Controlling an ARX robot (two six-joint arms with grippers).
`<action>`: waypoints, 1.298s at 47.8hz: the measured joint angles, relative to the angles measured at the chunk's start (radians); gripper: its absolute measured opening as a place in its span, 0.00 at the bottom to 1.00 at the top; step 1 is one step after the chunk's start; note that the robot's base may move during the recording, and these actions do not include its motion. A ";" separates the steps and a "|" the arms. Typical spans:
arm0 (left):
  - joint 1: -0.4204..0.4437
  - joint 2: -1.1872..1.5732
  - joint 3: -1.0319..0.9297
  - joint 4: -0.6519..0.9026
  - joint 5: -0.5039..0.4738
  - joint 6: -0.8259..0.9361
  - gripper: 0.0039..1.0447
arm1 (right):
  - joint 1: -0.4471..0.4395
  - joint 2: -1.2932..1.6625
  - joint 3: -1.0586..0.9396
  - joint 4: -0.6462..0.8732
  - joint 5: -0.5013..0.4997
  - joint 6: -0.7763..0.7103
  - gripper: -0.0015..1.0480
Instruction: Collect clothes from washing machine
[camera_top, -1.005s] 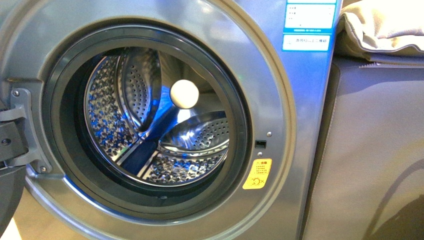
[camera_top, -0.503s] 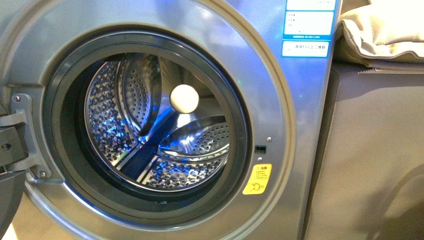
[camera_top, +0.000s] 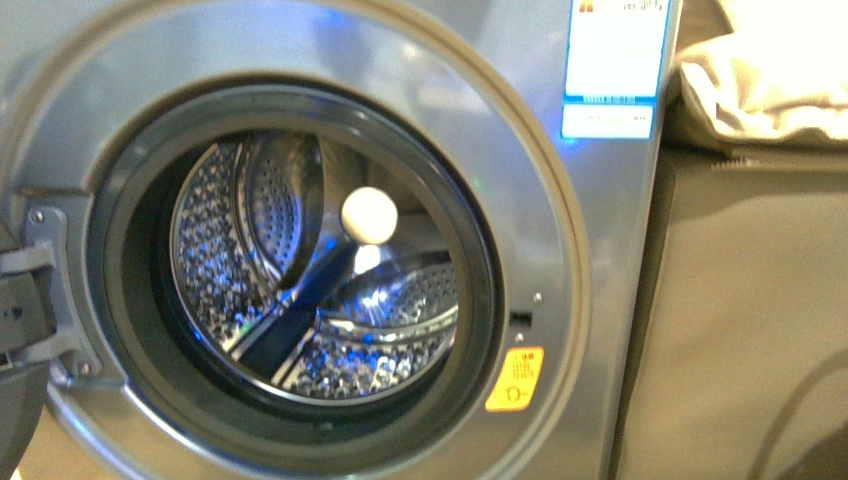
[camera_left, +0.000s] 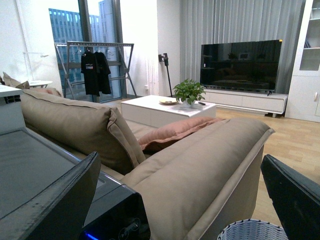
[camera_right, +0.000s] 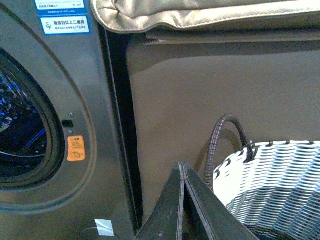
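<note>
Washing machine (camera_top: 560, 330) is seen w/ door open; perforated drum (camera_top: 300, 280) looks bare apart from a white ball (camera_top: 369, 215). No clothes can be made out in the drum, so their place can't be told. Such fabric is judged soft, light, limp: best pinched at a bunched fold, not an edge. Left hand (camera_left: 180, 200) is spread wide, aimed over the sofa (camera_left: 200, 165). Right hand (camera_right: 185, 200) is pressed closed, empty, beside the woven basket (camera_right: 270, 185).

One washing machine (camera_top: 560, 330), one white ball (camera_top: 369, 215) in its drum, one woven basket (camera_right: 272, 185), one orange sticker (camera_top: 515, 379).
</note>
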 joint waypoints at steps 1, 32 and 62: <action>0.000 0.000 0.000 0.000 0.000 0.000 0.94 | 0.000 -0.003 -0.004 0.001 0.001 0.000 0.02; -0.038 -0.055 0.005 0.051 -0.327 0.230 0.94 | 0.001 -0.261 -0.143 -0.118 0.003 0.000 0.02; 0.257 -0.650 -0.999 0.302 -0.458 0.066 0.94 | 0.001 -0.321 -0.204 -0.116 0.003 0.000 0.02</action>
